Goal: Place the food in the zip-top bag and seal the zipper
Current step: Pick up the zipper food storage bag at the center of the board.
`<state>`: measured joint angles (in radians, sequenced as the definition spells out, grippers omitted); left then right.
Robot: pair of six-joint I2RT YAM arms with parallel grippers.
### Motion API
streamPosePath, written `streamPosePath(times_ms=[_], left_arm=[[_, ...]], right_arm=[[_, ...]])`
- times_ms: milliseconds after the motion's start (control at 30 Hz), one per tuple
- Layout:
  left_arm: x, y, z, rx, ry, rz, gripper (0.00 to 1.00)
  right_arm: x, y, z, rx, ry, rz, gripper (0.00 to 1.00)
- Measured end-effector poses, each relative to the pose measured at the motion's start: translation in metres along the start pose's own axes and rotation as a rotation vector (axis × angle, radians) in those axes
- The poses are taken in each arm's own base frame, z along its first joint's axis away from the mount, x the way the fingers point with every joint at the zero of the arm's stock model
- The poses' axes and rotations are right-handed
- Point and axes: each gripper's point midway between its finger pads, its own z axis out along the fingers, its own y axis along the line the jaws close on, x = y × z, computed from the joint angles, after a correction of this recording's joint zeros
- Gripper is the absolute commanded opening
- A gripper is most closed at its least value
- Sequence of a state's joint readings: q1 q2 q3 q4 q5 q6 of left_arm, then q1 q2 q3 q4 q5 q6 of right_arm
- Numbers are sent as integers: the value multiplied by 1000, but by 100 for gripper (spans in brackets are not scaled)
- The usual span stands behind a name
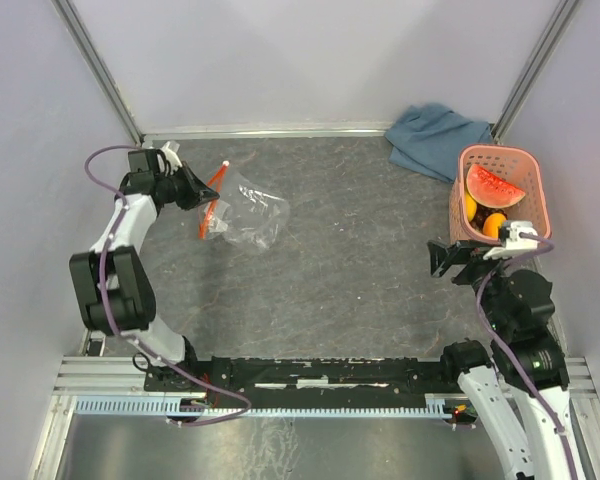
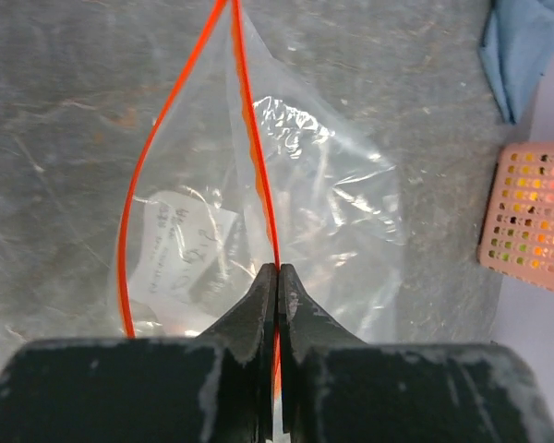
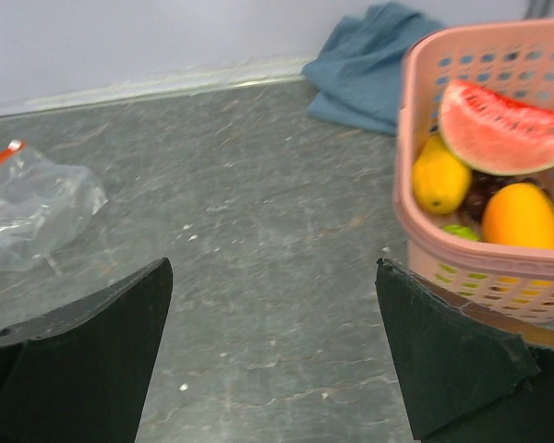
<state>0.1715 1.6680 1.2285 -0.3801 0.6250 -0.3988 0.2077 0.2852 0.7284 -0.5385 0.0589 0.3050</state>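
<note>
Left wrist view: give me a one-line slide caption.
Open bag on the table, left gripper shut on one zipper strip; pink basket at right.

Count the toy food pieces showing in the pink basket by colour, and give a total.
Red watermelon wedge: 1
Yellow fruit: 1
Orange fruit: 1
Dark purple grapes, one bunch: 1
Green piece, mostly hidden: 1
Total: 5 showing

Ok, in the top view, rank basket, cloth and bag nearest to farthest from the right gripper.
1. Basket, just right of the right gripper.
2. Cloth, far right corner.
3. Bag, left side, in the left gripper.
</note>
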Motion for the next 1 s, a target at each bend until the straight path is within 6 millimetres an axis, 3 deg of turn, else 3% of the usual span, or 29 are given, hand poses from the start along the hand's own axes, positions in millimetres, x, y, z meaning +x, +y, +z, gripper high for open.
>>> streamPosePath(times_ms=[267,400,533,833,1000], left_arm=[[25,-58,-31,49,-136,97,3],[58,-88,-38,99,-181,148,3],[85,-103,-46,125,-217,182,3],[115,-146,-49,194,-240,285,3],[145,-172,-48,225,-218,390,3]], right_arm=[[19,41,25,-189,143,108,99],[27,58,37,-265,209,151,95],[40,74,52,-333,288,214,94],[74,114,61,-420,450,256,91],[73,132,69,-413,484,289,91]])
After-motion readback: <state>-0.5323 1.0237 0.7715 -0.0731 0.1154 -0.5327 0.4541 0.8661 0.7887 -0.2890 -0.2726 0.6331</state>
